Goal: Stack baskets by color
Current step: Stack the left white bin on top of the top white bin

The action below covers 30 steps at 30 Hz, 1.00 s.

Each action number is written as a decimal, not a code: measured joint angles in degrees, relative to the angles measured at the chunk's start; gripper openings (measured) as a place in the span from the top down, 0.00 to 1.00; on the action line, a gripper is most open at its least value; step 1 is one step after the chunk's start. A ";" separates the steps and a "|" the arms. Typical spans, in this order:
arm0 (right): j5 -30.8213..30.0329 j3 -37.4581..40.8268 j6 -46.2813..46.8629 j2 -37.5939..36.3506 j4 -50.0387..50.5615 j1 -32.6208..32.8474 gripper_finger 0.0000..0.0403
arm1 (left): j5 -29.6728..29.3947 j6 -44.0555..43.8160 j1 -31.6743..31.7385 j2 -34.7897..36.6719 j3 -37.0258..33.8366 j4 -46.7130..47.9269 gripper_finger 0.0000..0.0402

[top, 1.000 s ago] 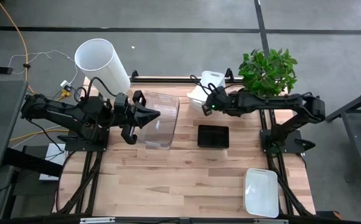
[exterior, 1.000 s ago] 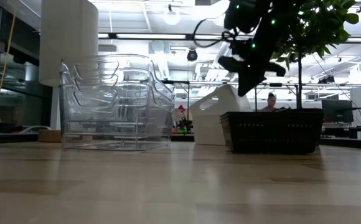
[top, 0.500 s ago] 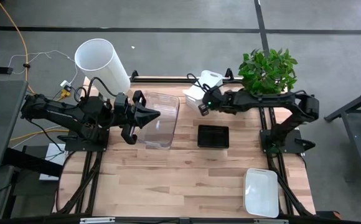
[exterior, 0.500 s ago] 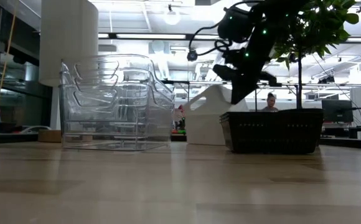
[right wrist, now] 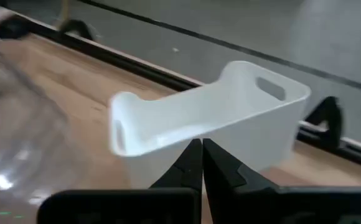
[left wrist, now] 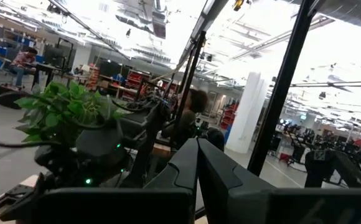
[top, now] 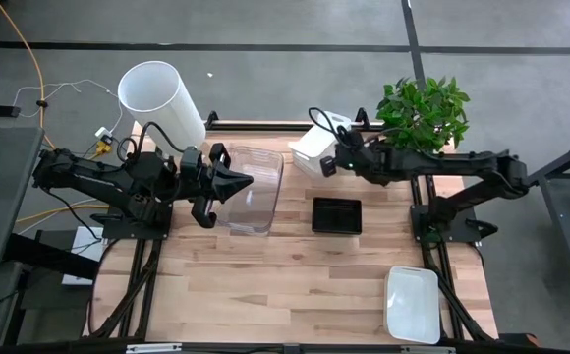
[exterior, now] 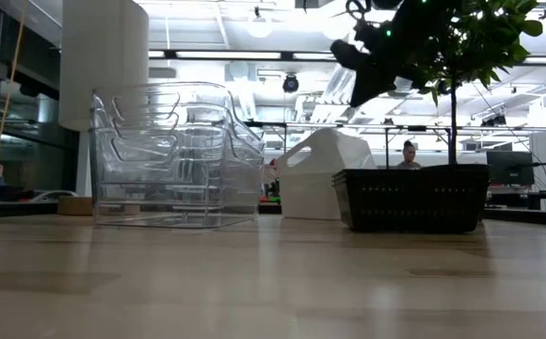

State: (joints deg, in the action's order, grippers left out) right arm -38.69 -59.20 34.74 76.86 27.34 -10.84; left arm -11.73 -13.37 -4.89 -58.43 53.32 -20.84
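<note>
Two white baskets were on the table: one white basket (top: 314, 147) at the far edge, standing upright at an angle with its open side facing up, and a second white basket (top: 412, 304) lying flat near the front right corner. The far one was opaque, with rounded corners and a slot handle cut into each end wall. In the right wrist view it (right wrist: 218, 118) sat just beyond the right gripper (right wrist: 201, 163), whose jaws were pressed together, tips pointing at its near rim; whether they touched it could not be told. From above, that right gripper (top: 332, 161) hovered just beside the basket, next to the plant (top: 423, 110).

The stack of clear baskets (top: 249, 189) stood left of centre, see-through and nested, as the low view showed (exterior: 174, 155). The left gripper (top: 244, 180) hung over its left edge, jaws together, holding nothing. The black basket (top: 336, 215), small and dark, rested between the clear stack and the right arm's base.
</note>
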 joint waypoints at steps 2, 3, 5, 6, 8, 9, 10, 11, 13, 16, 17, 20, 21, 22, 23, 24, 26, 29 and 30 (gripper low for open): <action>-0.90 0.02 -0.58 1.24 -0.71 -1.12 1.00 | 0.00 0.00 0.02 0.00 0.00 0.00 1.00; -0.83 0.02 -0.83 1.97 -1.53 -1.79 1.00 | 0.00 0.00 0.00 0.00 0.00 0.00 1.00; 0.00 0.02 -2.33 4.01 -4.01 -2.89 1.00 | 0.00 0.00 0.02 0.00 0.00 0.00 1.00; 1.12 0.02 -2.67 5.05 -5.23 -3.32 1.00 | 0.00 0.00 0.02 0.00 0.00 0.01 1.00; 3.18 0.02 -2.79 7.22 -6.58 -4.01 1.00 | 0.00 0.00 0.02 0.00 0.00 0.00 1.00; 4.36 0.02 -2.65 8.32 -7.02 -4.30 1.00 | 0.00 -0.03 0.02 0.00 0.00 0.00 1.00; 4.62 -0.04 -2.47 9.23 -7.65 -4.54 1.00 | 0.00 -0.04 0.02 0.00 0.00 0.00 1.00; 5.13 -0.10 -2.25 9.77 -7.98 -4.71 1.00 | 0.00 -0.04 0.02 0.00 0.00 0.00 1.00; 5.80 -0.20 -2.25 10.60 -8.75 -4.91 1.00 | 0.00 -0.02 0.02 0.00 0.00 0.01 1.00; 7.08 -0.11 -3.29 10.23 -10.13 -4.87 1.00 | 0.00 -0.04 0.02 0.00 0.00 0.00 1.00; 7.45 -0.03 -3.62 9.71 -10.21 -4.88 1.00 | 0.00 0.00 0.02 0.00 0.00 0.00 1.00; 8.26 0.17 -3.78 6.93 -10.33 -4.91 1.00 | -0.02 0.00 0.02 0.00 0.00 0.00 1.00; 8.24 0.17 -3.92 5.54 -10.90 -4.91 1.00 | -0.02 0.00 0.02 0.00 0.00 0.00 1.00; 8.88 0.14 -4.29 3.97 -11.31 -4.91 1.00 | -0.02 0.00 0.02 0.00 0.00 0.00 1.00; 10.31 0.13 -5.11 2.44 -11.25 -4.91 1.00 | -0.01 0.00 0.02 0.00 0.00 0.00 1.00; 12.71 0.13 -6.12 0.97 -11.16 -4.94 1.00 | -0.01 0.00 0.02 0.00 0.00 0.00 1.00; 18.53 0.13 -7.73 -1.86 -11.07 -5.56 1.00 | -0.01 0.00 0.02 0.00 0.00 0.00 1.00; 28.08 0.07 -9.07 -5.49 -10.67 -7.91 0.96 | -0.02 0.00 0.04 0.00 0.00 0.00 1.00; 30.96 0.07 -9.72 -6.16 -9.91 -9.00 0.93 | 0.00 0.02 0.02 0.00 0.00 0.00 1.00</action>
State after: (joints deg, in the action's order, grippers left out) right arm -7.73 -59.13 25.02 70.70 17.43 -19.84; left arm -11.73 -13.34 -4.86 -58.43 53.32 -20.84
